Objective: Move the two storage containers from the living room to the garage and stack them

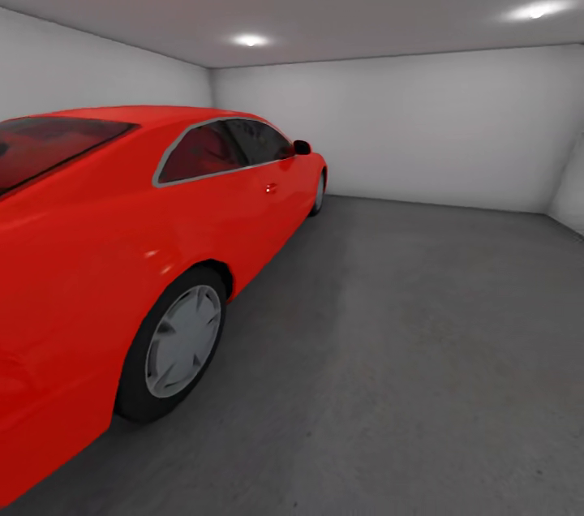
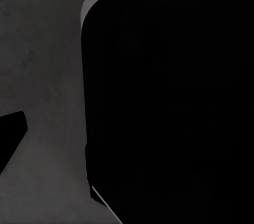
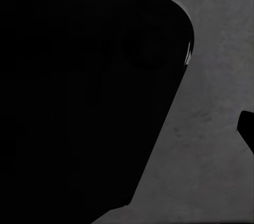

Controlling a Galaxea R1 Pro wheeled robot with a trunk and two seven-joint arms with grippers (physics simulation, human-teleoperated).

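I am in the garage, and its dark grey concrete floor (image 1: 405,337) stretches ahead and to the right. The two storage containers and the living room are out of view. In the left wrist view a black sliver, probably one fingertip (image 2: 10,137), hangs over the concrete (image 2: 42,49) beside a large black rounded body (image 2: 169,102). The right wrist view likewise has a black tip (image 3: 247,129) at its edge, above the concrete (image 3: 211,129) and next to the same kind of dark body (image 3: 79,86). Neither sliver tells me how the jaws stand.
A red car (image 1: 122,240) stands close on the left, its rear wheel (image 1: 182,341) near me. Plain grey-white walls (image 1: 422,126) close the far end and the right side. Open concrete lies to the right of the car.
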